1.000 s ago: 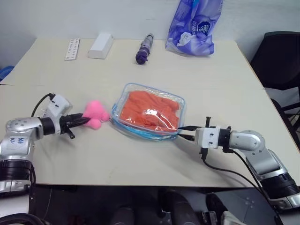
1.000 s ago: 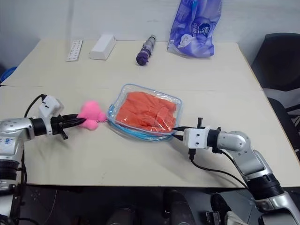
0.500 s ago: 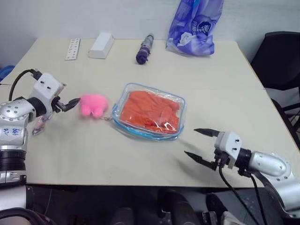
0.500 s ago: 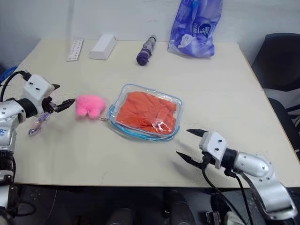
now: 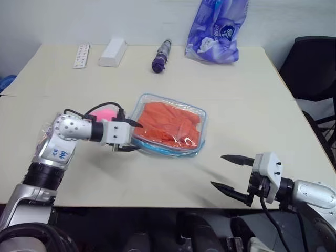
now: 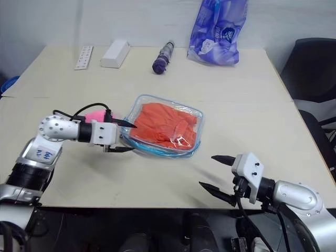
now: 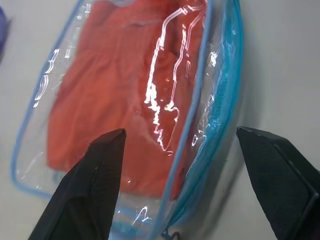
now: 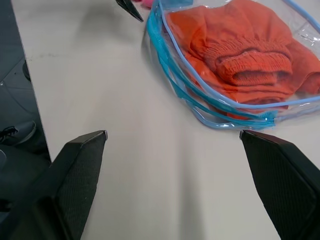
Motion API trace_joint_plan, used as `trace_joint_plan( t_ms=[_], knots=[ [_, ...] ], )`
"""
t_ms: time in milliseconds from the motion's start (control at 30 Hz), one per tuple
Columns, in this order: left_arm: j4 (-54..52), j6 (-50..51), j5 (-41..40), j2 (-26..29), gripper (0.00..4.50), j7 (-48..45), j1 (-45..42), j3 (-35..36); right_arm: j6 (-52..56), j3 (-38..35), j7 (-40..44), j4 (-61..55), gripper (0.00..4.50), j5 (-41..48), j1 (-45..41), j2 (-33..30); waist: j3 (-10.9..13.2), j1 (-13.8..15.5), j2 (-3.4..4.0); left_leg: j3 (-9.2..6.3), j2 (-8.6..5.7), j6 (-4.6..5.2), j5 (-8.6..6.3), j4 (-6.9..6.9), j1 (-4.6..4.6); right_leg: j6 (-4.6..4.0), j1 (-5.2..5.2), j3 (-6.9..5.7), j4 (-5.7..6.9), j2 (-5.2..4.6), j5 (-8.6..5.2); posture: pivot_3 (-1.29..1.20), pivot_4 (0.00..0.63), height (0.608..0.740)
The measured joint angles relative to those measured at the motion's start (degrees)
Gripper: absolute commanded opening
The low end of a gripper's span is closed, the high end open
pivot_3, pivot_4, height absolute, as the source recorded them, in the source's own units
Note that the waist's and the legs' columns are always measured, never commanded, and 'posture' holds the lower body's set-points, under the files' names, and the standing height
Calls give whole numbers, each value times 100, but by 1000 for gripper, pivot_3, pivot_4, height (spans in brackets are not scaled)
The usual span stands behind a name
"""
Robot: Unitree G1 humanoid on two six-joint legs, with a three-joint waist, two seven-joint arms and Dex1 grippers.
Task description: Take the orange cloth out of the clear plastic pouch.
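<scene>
Setting: a beige table (image 5: pixel 252 94) with square corners stands against a pale wall (image 5: pixel 79 18). A thin seam crosses the tabletop on the left side. A black chair (image 5: pixel 315 68) stands beyond the table's right edge. Along the far edge lie a white remote (image 5: pixel 81 55), a white box (image 5: pixel 113 51), a folded purple umbrella (image 5: pixel 162 54) and a purple-blue plastic bag (image 5: pixel 216 29).

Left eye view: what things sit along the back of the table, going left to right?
White strip → white box → purple umbrella → purple bag.
</scene>
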Motion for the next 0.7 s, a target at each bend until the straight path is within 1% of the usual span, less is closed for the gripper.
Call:
trace_joint_plan(
  t_ms=[100, 200, 267, 367, 433, 467, 500, 533, 567, 633, 667, 700],
  knots=[
    [505, -589, 208, -144, 3725, 7, -295, -99, -40, -5, -6, -10, 4454, -70, 93, 5, 0, 13, 0, 0, 1, 1, 0, 0, 1, 0, 2, 0, -1, -1, 0, 0, 150, 740],
    [908, -820, 257, -407, 3196, 71, -505, -102, -130, 0, -6, -32, 4500, -109, 202, 14, 0, 55, 0, 0, -1, 2, 0, 1, 2, 1, 4, -4, 0, -2, 1, 0, 150, 740],
    [1069, -882, 243, -527, 2588, 62, -577, -101, -169, 0, -5, -76, 4500, -111, 254, 20, 0, 69, 0, 0, -1, 3, 0, 1, 2, 2, 3, -2, -1, -1, 1, 0, 150, 740],
    [1111, -833, 109, -544, 1614, -104, -581, -91, -259, 0, -4, -88, 4500, -119, 343, 32, 0, 76, 0, 0, 0, 3, 0, 1, 2, 2, 3, -3, -1, -1, 1, 0, 150, 740],
    [1104, -565, -69, -571, 926, -257, -581, -52, -350, 0, -4, -87, 4500, -168, 345, 51, 0, 84, 0, 0, -1, 3, 0, 2, 3, 2, 5, -3, 0, -2, 1, 0, 150, 740],
    [1070, -358, -165, -580, 608, -317, -574, -35, -367, 0, -3, -87, 4500, -188, 337, 51, 0, 85, 0, 0, -1, 3, 0, 2, 3, 2, 5, -3, 0, -1, 1, 0, 150, 740],
    [977, 82, -340, -605, 370, -411, -548, 12, -379, 8, -4, -81, 4500, -215, 313, 51, 0, 83, 0, 0, -2, 3, 0, 2, 2, 2, 6, -3, 0, -1, 1, 0, 150, 740],
    [732, 756, -605, -643, 63, -533, -481, 89, -399, 24, -4, -71, 4500, -257, 272, 52, 0, 81, 0, -1, -2, 4, 0, 2, 2, 2, 6, -2, -1, 0, 1, 0, 150, 740],
    [554, 1187, -763, -674, 23, -585, -444, 129, -412, 34, -4, -63, 4500, -292, 233, 53, 0, 82, 0, -2, 0, 4, 0, 3, 2, 2, 5, -3, 0, 0, 1, 0, 150, 740],
    [-68, 2534, -1201, -800, 23, -580, -334, 234, -494, 92, -5, 9, 4500, -414, 59, 53, 0, 86, 0, -6, 1, 4, 0, 5, 1, 2, 7, -3, -1, -1, 1, 0, 150, 740],
    [-391, 3120, -1390, -887, 0, -497, -323, 251, -515, 187, -11, 48, 4080, -507, -65, 53, 0, 87, 0, -7, 4, 4, 0, 6, 2, 2, 8, -3, -1, -2, 1, 0, 150, 740],
    [-657, 3627, -1537, -990, 0, -387, -321, 291, -548, 321, -20, 84, 3801, -609, -202, 60, 0, 87, 0, -10, 4, 4, 1, 6, 2, 2, 9, 0, -1, -2, 1, 0, 150, 740]
  ],
)
